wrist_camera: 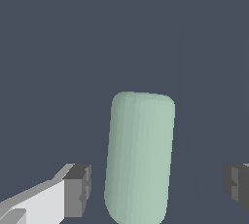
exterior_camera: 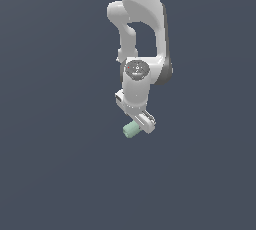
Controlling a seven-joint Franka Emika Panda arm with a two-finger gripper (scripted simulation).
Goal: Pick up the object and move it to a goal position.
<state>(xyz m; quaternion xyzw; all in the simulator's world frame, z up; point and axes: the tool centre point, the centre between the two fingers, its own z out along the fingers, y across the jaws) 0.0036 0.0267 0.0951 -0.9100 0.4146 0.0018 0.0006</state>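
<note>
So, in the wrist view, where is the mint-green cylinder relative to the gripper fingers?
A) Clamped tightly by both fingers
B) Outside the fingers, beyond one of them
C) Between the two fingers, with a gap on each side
C: the cylinder lies between the gripper's two fingers, and dark floor shows on both sides.

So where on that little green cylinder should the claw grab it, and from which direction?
Probably across the mint-green cylinder's rounded sides near mid-length, coming from above. It appears to lie on its side, and in the wrist view its long axis runs between the two finger pads, which stand apart on either side. The open gripper is wider than the cylinder, so closing should pinch it squarely.
</note>
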